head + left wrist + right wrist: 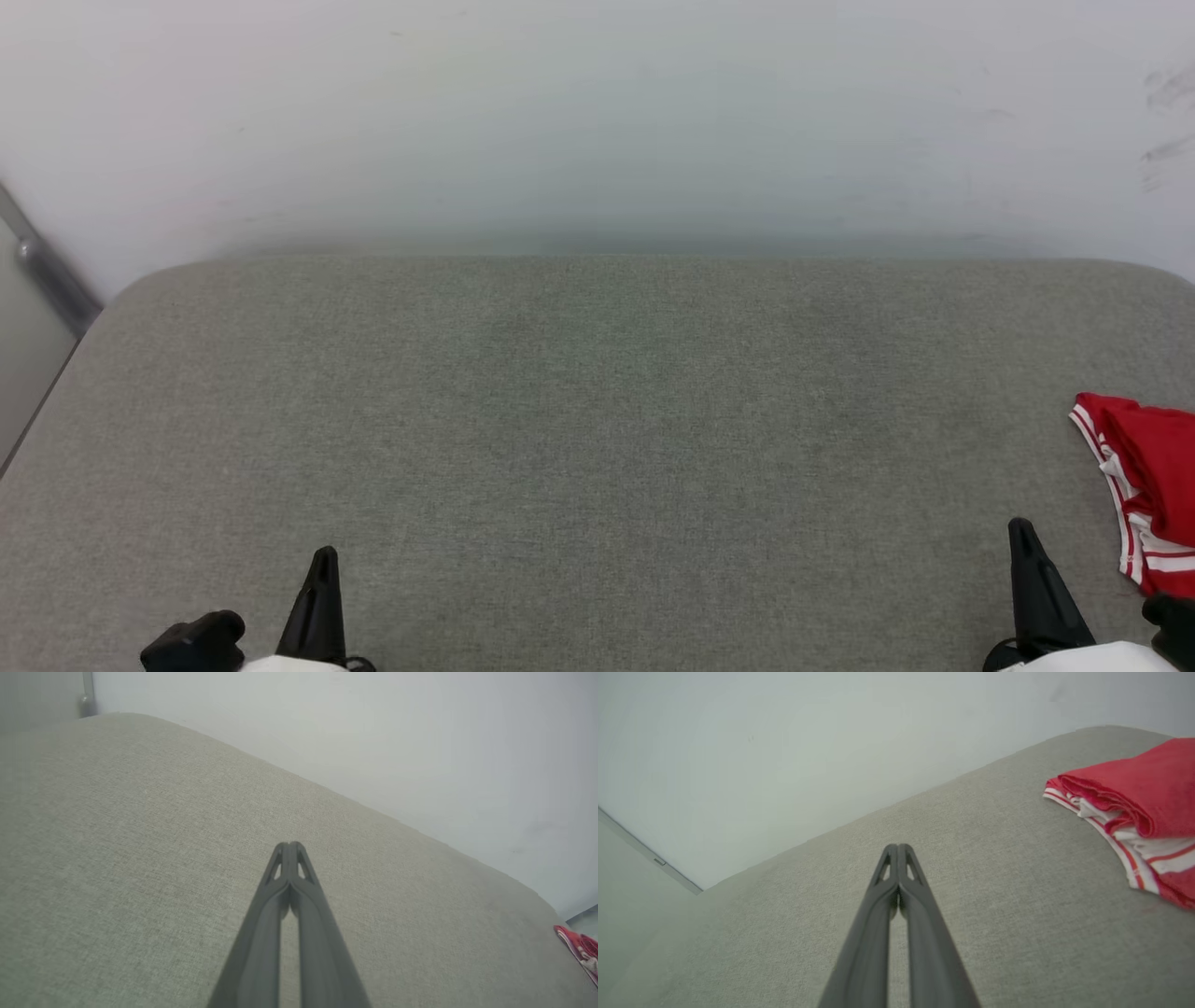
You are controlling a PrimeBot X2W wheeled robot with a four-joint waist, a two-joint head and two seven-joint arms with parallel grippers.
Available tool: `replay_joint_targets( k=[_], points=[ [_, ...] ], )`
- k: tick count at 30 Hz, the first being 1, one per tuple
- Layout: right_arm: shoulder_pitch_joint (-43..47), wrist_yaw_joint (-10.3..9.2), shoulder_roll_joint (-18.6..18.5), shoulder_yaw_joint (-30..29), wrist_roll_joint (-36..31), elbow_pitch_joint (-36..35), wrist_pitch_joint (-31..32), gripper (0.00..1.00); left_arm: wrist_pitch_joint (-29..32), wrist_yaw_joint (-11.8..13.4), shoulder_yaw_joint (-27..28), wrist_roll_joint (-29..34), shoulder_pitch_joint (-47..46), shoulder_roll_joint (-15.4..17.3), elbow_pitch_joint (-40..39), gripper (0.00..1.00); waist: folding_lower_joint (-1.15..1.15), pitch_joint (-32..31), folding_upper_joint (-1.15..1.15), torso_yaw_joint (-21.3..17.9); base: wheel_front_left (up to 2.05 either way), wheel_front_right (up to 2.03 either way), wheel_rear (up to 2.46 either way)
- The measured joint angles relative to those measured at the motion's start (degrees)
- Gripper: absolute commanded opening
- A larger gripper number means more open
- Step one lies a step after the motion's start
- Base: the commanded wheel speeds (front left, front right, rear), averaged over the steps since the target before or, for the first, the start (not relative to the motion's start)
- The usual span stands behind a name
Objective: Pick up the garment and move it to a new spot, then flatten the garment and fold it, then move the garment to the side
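Grey fabric surface (597, 420), garment (1156, 462) partly cut off

Red cloth garment (1134, 779), matt woven grey surface (597, 420)

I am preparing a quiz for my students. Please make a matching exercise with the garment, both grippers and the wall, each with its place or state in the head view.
Things:
1. garment
2. left gripper
3. right gripper
4. wall

Places and states:
A. bottom left, shut
B. top, white
C. right edge, red and white
D. bottom right, shut

Pairs: 1-C, 2-A, 3-D, 4-B
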Motion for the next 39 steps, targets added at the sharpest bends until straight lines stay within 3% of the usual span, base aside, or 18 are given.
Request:
replay_joint_targets(
  k=[39],
  points=[
    [-5.83,-0.01,0.01,-0.42,31.04,3.44,7.58,0.00,7.54,-2.19,2.01,-31.87,-6.48,0.01,3.37,0.00,0.00,0.90,0.00,-1.08,0.00,0.00,0.00]
  ],
)
